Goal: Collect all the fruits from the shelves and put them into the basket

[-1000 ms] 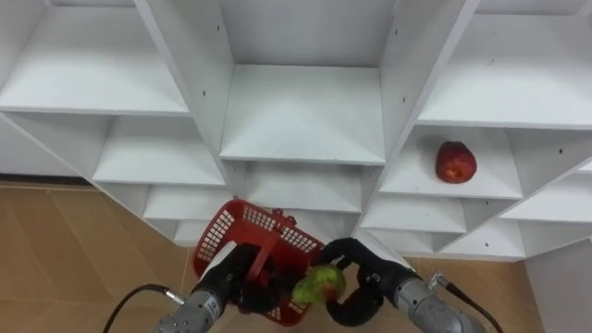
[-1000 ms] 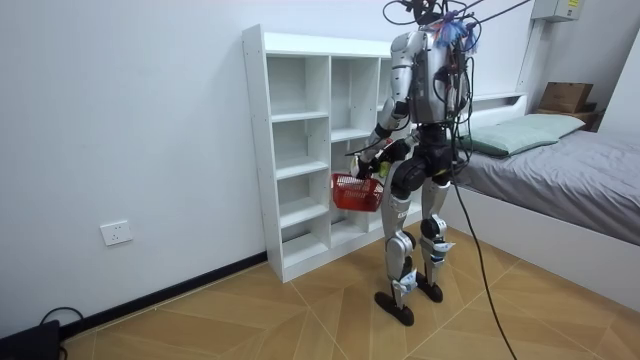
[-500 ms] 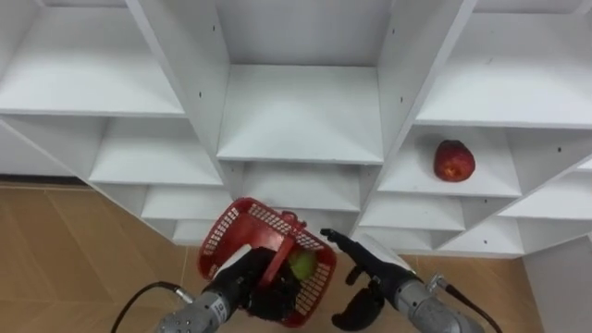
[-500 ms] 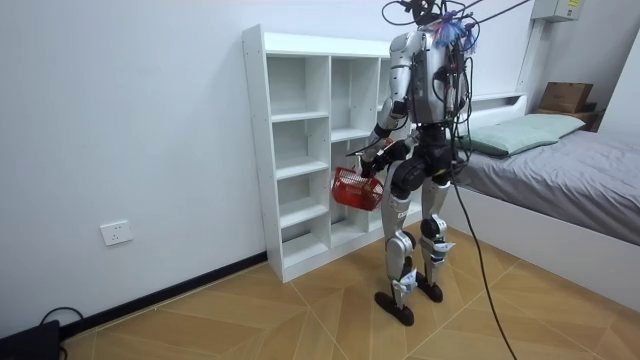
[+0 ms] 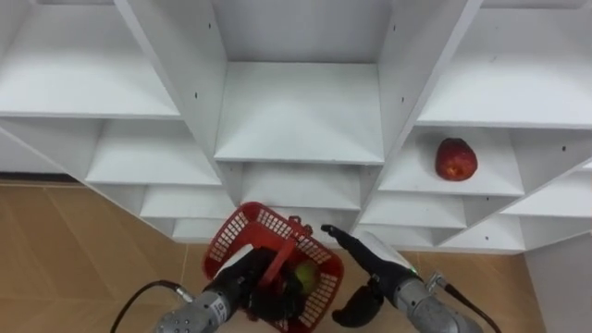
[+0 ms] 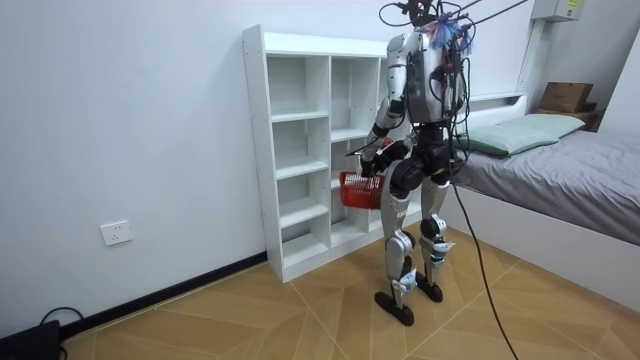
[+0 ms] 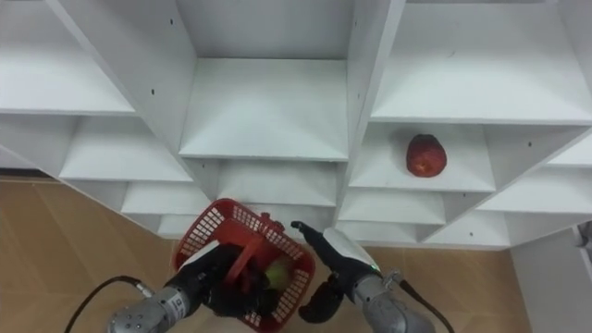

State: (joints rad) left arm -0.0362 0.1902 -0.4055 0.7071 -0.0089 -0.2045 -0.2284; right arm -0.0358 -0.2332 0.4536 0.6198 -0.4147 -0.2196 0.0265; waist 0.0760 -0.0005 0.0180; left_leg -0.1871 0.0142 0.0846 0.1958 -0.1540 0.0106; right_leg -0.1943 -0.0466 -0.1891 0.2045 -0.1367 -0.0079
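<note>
A red mesh basket [image 5: 242, 228] hangs low in front of the white closet [image 6: 300, 150], with my left hand [image 5: 242, 279] shut on its handle. A green apple [image 5: 305, 275] lies inside the basket, near its right wall. Just right of the basket, my right hand [image 5: 372, 256] is open, fingers straight and holding nothing. A red apple [image 5: 455, 159] sits on a shelf in the closet's right column, above and to the right of that hand. In the room view I stand upright facing the closet, with the basket [image 6: 360, 188] at hip height.
The closet's other shelves [image 5: 301, 111] hold nothing. Wooden floor [image 5: 74, 250] shows below the shelves. A bed [image 6: 570, 170] stands behind me at the room view's right.
My right hand has let go of the green apple, which now lies in the basket, and its fingers have straightened. The basket has shifted slightly to the right.
</note>
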